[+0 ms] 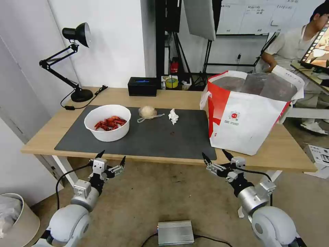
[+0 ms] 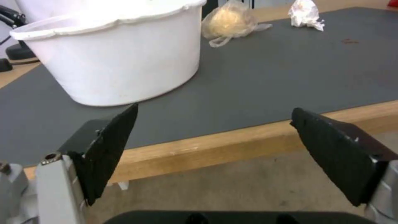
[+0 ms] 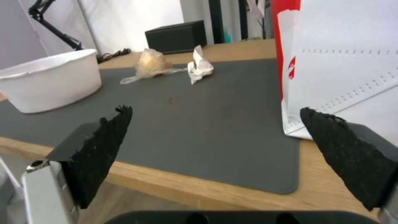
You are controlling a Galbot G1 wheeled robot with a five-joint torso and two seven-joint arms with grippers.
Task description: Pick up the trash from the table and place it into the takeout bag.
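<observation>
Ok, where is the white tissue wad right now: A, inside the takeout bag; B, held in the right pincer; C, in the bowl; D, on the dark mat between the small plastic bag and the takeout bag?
D: the white tissue wad lies on the dark mat, beside the small plastic bag, with the takeout bag farther to the right.

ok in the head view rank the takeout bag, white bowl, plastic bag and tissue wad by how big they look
1. takeout bag, clearly largest
2. white bowl of crayfish shells
3. small clear plastic bag
4. tissue wad
The last two look close; the plastic bag edges it with its tail.
</observation>
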